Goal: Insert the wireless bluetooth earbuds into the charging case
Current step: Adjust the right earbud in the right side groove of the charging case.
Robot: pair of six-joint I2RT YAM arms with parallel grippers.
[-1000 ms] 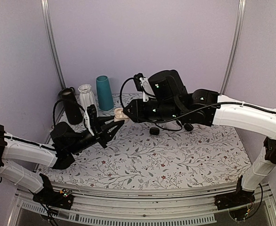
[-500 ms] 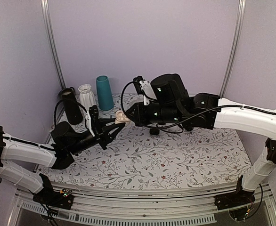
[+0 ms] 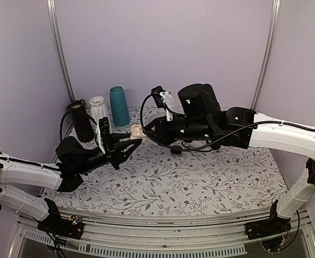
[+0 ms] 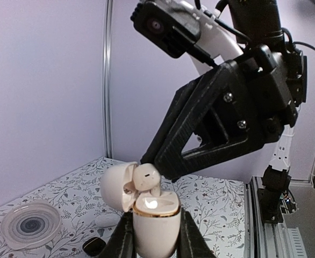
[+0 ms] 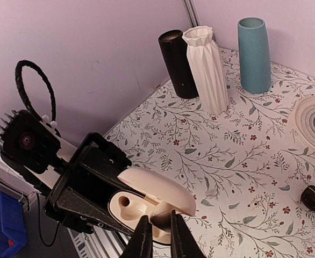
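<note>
My left gripper is shut on the lower half of the charging case, a small cream-white clamshell held upright above the table, with its lid open to the left. My right gripper is shut on a cream earbud. The earbud's stem is in one socket of the case. The other socket shows empty. In the top view the case is a small pale patch between the two grippers.
A black vase, a ribbed white vase and a teal vase stand at the back left. A round glass dish, a small black piece and a small white rounded piece lie on the floral table.
The right arm's wrist has shifted slightly right and lower, with its fingertips still at the case. The left gripper has barely moved and still holds the case.
</note>
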